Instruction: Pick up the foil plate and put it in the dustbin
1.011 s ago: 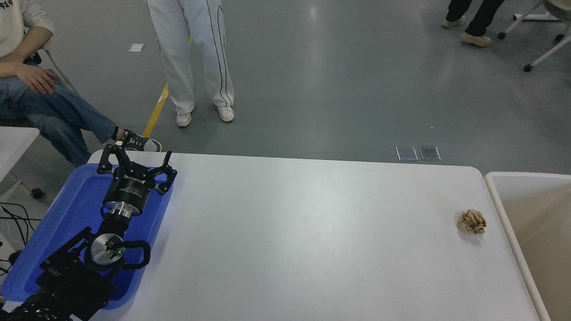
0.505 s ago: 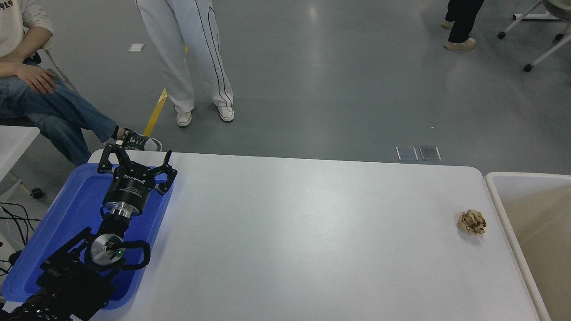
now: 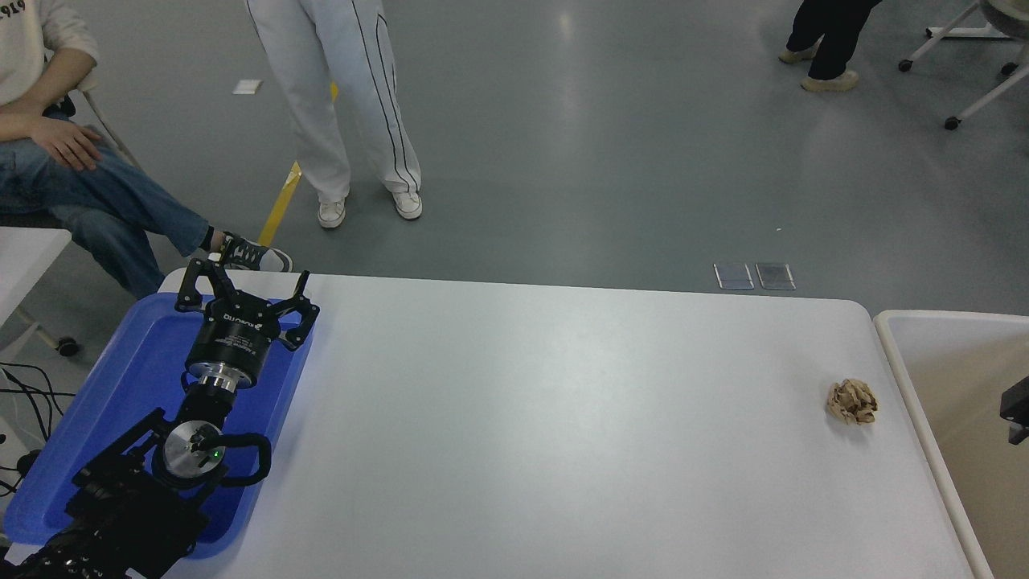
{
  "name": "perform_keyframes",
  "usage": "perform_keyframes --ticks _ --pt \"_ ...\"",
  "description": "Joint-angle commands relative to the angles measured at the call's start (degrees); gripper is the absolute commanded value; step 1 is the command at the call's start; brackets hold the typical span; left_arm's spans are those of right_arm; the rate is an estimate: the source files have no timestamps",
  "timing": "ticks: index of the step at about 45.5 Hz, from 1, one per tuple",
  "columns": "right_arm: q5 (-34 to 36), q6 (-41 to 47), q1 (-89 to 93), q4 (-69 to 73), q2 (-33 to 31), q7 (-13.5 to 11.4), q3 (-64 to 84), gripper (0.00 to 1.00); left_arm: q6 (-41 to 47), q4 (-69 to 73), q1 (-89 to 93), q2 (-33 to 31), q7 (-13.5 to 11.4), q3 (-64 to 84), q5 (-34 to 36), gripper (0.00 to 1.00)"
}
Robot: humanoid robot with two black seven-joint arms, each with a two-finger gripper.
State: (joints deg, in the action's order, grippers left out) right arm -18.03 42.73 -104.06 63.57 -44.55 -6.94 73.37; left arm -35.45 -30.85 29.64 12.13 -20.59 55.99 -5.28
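The foil plate does not show anywhere in the head view. The dustbin (image 3: 892, 354), cream with a thick off-white rim and tan inside, stands against the table's right end. A small black part of my right arm (image 3: 1015, 410) pokes in from the right edge over the dustbin's inside, and too little of it shows to read the gripper. My left gripper (image 3: 241, 283) is parked open and empty over the blue tray at the far left.
A flat blue tray (image 3: 137, 362) lies at the table's left end under my left arm. A crumpled tan paper ball (image 3: 852, 401) sits near the table's right edge, beside the dustbin. One person sits at the far left, and two others stand beyond the table.
A black part of my right arm has come into view at the right edge over the dustbin. The people beyond the table have shifted their feet. My left arm has not moved.
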Motion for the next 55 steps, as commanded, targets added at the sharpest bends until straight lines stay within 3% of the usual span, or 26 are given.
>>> perform_keyframes --ticks 1,16,28,40,55 --pt "0.01 2.27 -10.28 4.72 3.32 0.00 0.98 1.00 0.03 0.00 -0.02 0.00 0.02 0.00 0.00 1.00" --pt "0.10 2.27 -16.44 6.82 13.43 0.26 0.28 1.00 0.03 0.00 -0.02 0.00 0.02 0.00 0.00 1.00" --pt "0.10 2.27 -21.09 8.94 15.10 0.17 -4.38 1.00 0.03 0.00 0.07 0.00 -0.06 0.00 0.00 1.00" --pt "0.19 2.27 -24.52 10.95 20.73 0.17 -4.47 1.00 0.03 0.00 -0.02 0.00 -0.06 0.00 0.00 1.00" --pt "2.65 2.27 -27.51 13.07 21.87 0.17 -5.52 1.00 0.03 0.00 -0.02 0.00 -0.06 0.09 0.00 1.00"
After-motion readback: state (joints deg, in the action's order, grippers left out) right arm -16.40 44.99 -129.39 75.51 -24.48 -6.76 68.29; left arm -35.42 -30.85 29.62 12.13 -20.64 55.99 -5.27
